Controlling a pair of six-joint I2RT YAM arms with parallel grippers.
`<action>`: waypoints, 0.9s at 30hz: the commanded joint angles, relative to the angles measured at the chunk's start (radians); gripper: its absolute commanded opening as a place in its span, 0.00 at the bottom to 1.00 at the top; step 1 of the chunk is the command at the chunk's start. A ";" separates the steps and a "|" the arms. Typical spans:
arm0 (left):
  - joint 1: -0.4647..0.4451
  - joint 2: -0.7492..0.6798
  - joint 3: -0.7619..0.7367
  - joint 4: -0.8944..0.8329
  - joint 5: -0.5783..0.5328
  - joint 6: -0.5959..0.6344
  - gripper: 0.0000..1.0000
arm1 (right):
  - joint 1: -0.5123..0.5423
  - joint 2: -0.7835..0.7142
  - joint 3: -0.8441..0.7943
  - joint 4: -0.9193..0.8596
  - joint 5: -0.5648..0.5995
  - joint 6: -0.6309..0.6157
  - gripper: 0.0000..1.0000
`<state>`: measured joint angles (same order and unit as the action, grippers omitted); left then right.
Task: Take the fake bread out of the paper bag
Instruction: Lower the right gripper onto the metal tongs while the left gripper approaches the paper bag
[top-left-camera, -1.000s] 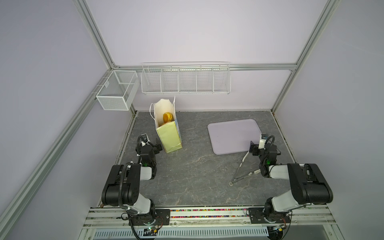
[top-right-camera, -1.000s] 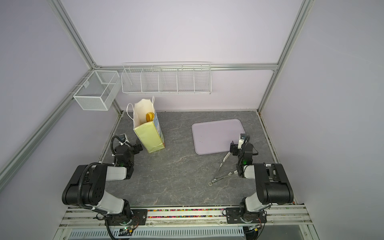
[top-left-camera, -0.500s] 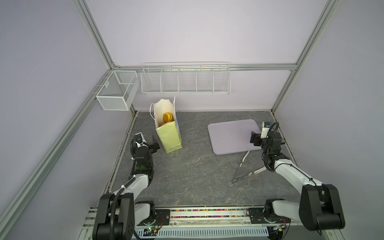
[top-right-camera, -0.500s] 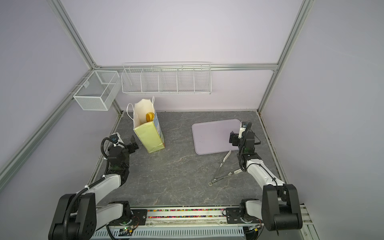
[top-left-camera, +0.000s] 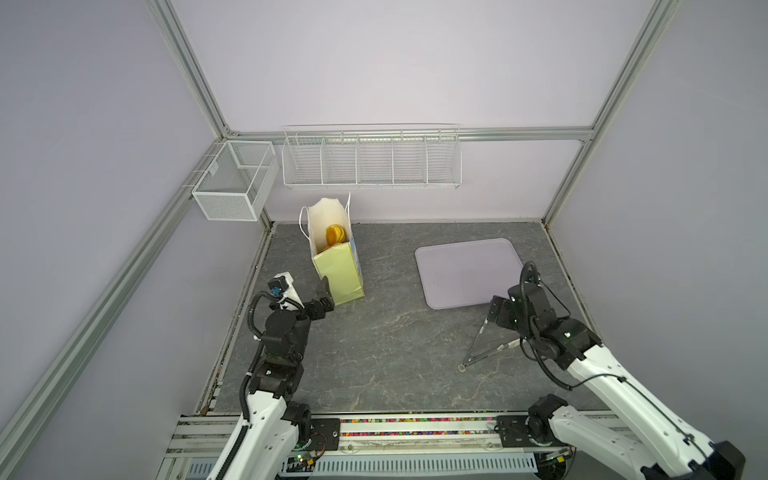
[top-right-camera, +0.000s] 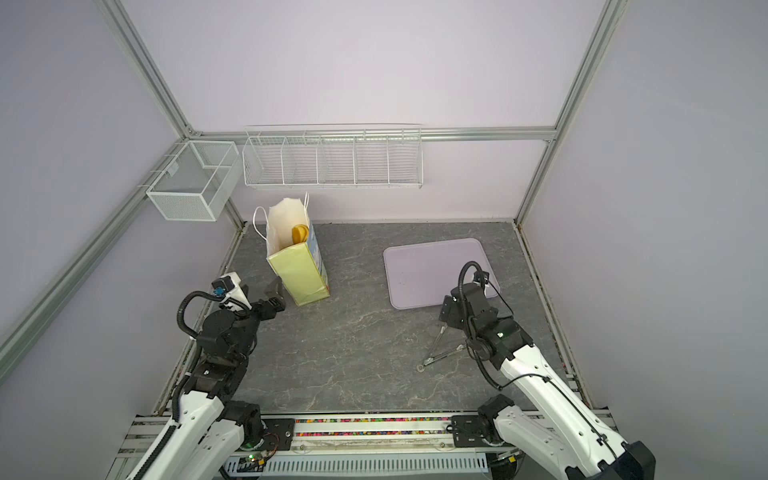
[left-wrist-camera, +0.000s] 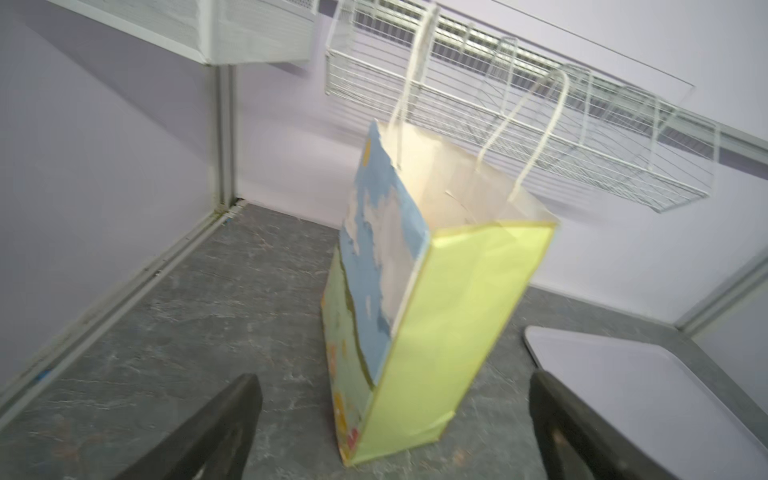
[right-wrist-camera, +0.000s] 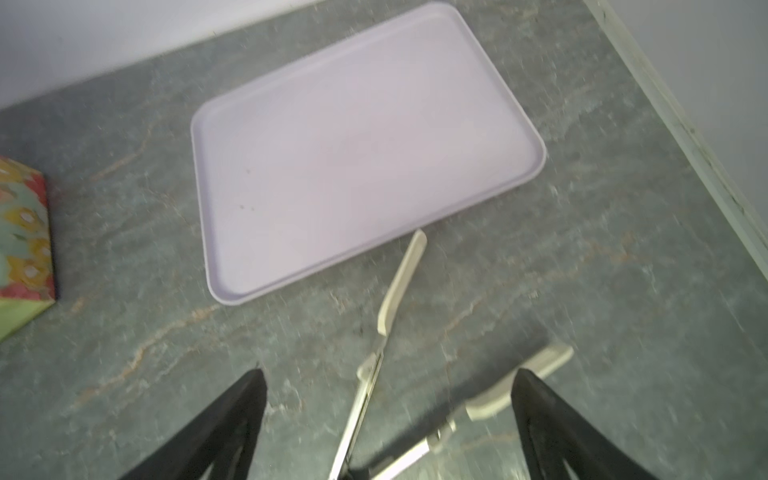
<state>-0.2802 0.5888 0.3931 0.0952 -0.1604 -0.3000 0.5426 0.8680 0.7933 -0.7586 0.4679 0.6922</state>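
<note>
Because the tall pale yellow-green paper bag (top-left-camera: 338, 274) stands upright at the back-left of the grey marbled bench (top-left-camera: 395, 332) w/ its mouth open to the top, the fake bread (top-left-camera: 334, 235) can only be got at from above. One golden-orange round piece shows in both top views, down inside, leaning on the white inner wall. More underneath? Can't tell.

Left fingers (left-wrist-camera: 224, 419) are spread as wide as they go, nothing in them. They sit high over the bench & are aimed at the bag's narrow plain side. They are still well short of it; no contact yet. My read: they're there to steady or pinch the bag, b/c light paper will prob. slide or tip once sth pokes in.

Right fingers (right-wrist-camera: 232, 415) are also fully spread & empty, hanging over the metal tongs w/ cream tips (right-wrist-camera: 401, 278). The tongs lie in an open V on the bench, just beside the near edge of the flat lilac tray (top-left-camera: 465, 270). Tongs make sense for reach: the bag is deep & narrow. The tray has nothing on it & is well apart from the bag; likely the drop spot. No bread out yet.
</note>
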 joint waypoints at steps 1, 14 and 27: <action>-0.095 -0.015 0.017 -0.108 -0.039 -0.051 0.99 | 0.068 -0.021 -0.027 -0.285 0.050 0.223 0.93; -0.435 0.311 0.090 0.006 -0.121 -0.058 0.99 | 0.238 0.184 -0.114 -0.076 -0.142 0.414 0.88; -0.455 0.415 0.092 0.049 -0.051 -0.078 0.99 | 0.254 0.523 -0.078 0.069 -0.181 0.433 0.92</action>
<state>-0.7307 0.9962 0.4614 0.1200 -0.2298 -0.3634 0.7860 1.3369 0.6952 -0.6895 0.2829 1.0801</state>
